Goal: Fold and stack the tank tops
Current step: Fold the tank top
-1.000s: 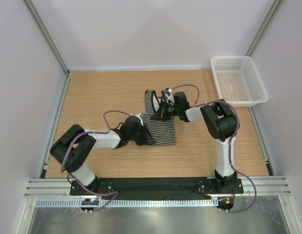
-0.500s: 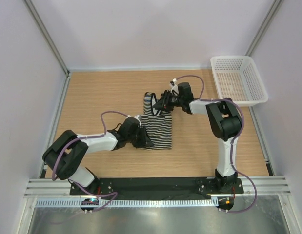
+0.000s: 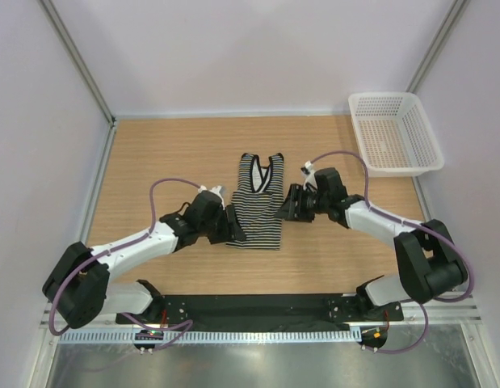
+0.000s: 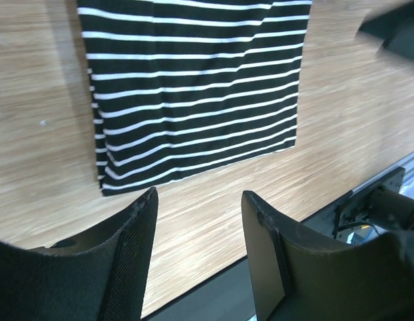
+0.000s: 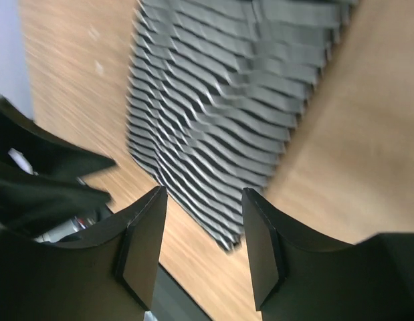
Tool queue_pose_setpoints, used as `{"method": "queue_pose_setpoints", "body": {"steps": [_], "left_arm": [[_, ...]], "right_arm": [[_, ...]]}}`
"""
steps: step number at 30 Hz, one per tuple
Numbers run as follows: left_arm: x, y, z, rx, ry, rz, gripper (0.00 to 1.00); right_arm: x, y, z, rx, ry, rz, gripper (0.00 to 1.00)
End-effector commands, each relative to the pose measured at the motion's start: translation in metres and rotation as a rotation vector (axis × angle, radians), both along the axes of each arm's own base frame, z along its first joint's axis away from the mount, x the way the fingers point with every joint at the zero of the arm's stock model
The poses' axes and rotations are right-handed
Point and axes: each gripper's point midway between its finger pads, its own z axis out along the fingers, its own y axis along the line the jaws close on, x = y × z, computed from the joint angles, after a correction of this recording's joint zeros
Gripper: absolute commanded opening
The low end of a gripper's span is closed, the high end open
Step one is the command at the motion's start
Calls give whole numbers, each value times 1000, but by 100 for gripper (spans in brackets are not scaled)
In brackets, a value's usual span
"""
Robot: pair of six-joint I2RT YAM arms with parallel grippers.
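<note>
One black-and-white striped tank top lies flat on the wooden table, its neck and straps toward the far side. My left gripper stands at its near left corner, open, with nothing between the fingers. The left wrist view shows the tank top's hem just ahead of the open left gripper. My right gripper sits beside the garment's right edge, also open and empty. In the right wrist view the tank top is blurred beyond the open right gripper.
A white mesh basket stands at the far right corner of the table. The black base rail runs along the near edge. Walls close in the left, right and far sides.
Both grippers opened and let go of the tank top. The right arm swung from the neckline down to the garment's right side. The left arm rose a little. The top now lies spread flat.
</note>
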Motion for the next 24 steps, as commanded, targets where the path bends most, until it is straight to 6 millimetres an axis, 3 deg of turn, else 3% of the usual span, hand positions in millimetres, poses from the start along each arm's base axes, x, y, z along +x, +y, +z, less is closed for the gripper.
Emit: {"method": "queue_pose_setpoints", "body": {"steps": [1, 6, 11, 16, 24], "left_arm": [[-3, 16, 0, 65, -6, 3, 54], [-11, 30, -16, 103, 23, 11, 52], [-17, 34, -27, 107, 45, 11, 50], [-18, 36, -41, 122, 62, 17, 47], [-11, 28, -41, 111, 53, 3, 43]], "right_arm": [[-44, -17, -25, -143, 64, 0, 55], [-86, -8, -37, -210, 97, 40, 58], [-99, -6, -51, -236, 132, 45, 56], [-99, -2, -62, -247, 140, 43, 54], [-95, 10, -75, -235, 161, 67, 43]]}}
